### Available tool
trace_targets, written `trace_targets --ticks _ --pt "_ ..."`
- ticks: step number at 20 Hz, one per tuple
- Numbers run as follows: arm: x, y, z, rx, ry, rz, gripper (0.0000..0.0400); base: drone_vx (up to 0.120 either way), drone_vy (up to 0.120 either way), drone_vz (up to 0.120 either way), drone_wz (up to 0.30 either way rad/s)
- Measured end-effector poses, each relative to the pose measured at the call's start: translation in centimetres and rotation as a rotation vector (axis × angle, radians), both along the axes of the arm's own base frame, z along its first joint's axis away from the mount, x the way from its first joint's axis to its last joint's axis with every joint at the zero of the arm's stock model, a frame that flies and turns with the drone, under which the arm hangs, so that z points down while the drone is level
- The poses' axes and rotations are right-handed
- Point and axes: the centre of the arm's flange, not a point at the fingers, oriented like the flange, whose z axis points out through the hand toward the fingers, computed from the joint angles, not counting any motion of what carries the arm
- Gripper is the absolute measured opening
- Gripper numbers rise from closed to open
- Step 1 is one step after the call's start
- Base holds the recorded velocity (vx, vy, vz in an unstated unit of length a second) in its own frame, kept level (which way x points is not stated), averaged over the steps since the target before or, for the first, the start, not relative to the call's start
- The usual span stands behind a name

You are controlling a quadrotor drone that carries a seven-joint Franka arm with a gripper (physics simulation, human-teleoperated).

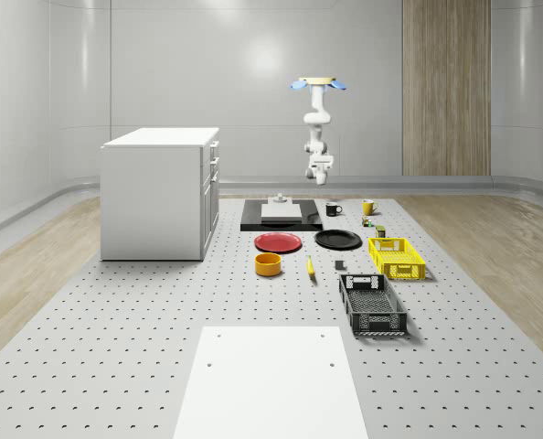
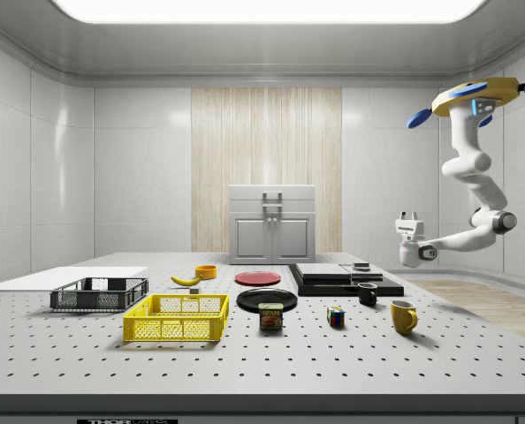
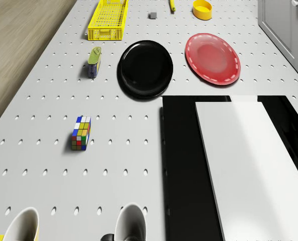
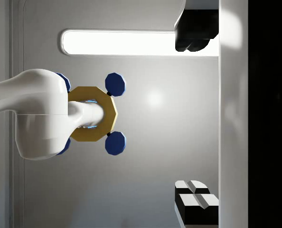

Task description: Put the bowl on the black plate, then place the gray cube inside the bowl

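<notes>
1. your drone [image 1: 318, 84] hovers high over the far end of the table. the arm hangs under it, and the gripper [image 1: 321, 176] sits in the air above the table, holding nothing. in the side view the gripper [image 2: 409, 216] points upward. in the wrist view its two fingers stand wide apart with bare space between them.
2. starting from the whole-scene view's left, the bowl [image 1: 269, 264] is your first container. it is a low, round, orange-yellow dish standing upright on the table, well below the gripper. it is farther from the gripper than the red plate [image 1: 279, 242], and its hollow shows only its own yellow floor in the drone view.
3. the black mug [image 1: 333, 209] stands upright almost under the gripper, the nearest container to it. i cannot tell what is inside.
4. the black plate [image 1: 337, 240] is a glossy, flat, round disc. it lies below the gripper, just past the black mug and beside the red plate. its face is bare, and the bowl stands apart from it.
5. the gray cube [image 1: 339, 266] is small and dull gray. it rests on the table just beyond the black plate from the gripper, about as far out as the bowl.
6. the yellow mug [image 1: 367, 207] stands close to the black mug.
7. the black basket [image 1: 374, 320] lies farthest from the gripper, and only its mesh floor shows.
8. the yellow basket [image 1: 397, 270] lies between the black basket and the mugs, beside the gray cube, and only its mesh floor shows.
</notes>
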Motion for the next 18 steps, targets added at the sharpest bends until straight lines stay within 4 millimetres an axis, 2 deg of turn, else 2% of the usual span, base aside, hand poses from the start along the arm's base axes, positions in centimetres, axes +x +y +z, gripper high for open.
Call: trace_targets --ticks 18 --pt "-0.13 0.12 0.03 -0.012 -0.014 0.000 0.0400 0.120 -0.120 0.000 0.000"
